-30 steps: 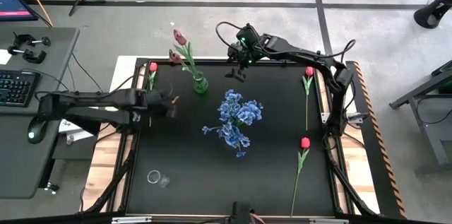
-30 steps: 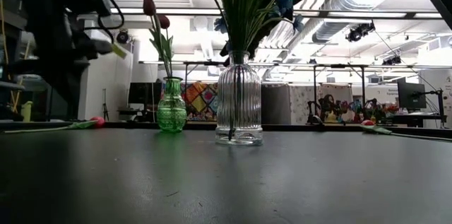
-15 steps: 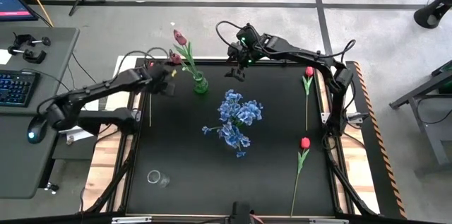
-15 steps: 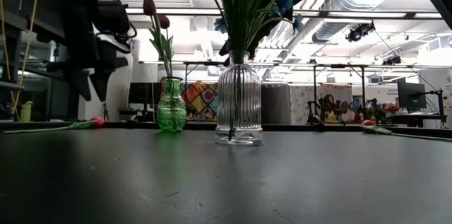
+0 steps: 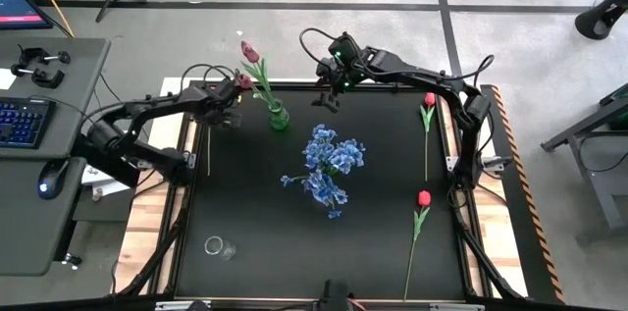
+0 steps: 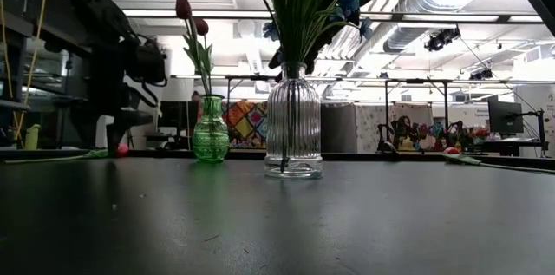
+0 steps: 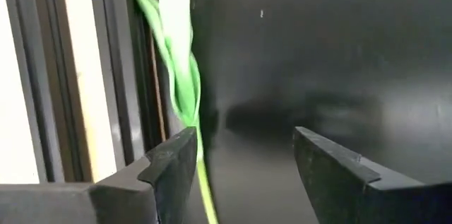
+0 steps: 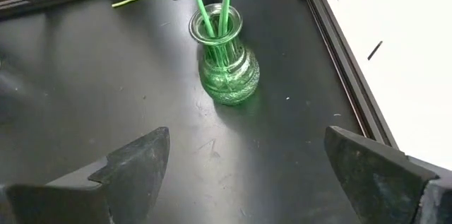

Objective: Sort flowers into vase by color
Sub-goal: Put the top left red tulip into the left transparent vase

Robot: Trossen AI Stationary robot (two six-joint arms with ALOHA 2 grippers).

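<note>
Left gripper (image 5: 224, 112) hovering jaws wide over red tulip stem (image 7: 185, 83) at table's left edge; high view partly hiding stem. Right gripper (image 8: 244, 174) gaping wide near green vase (image 8: 226, 65) holding 2 maroon tulips (image 5: 250, 52)

Bright, even overhead light; backlit low view with dark silhouettes; soft, blurred left wrist close-up.

The small vase (image 5: 279, 116) stands behind the ribbed vase (image 6: 293, 122), tulips (image 5: 423, 200) lying right.
</note>
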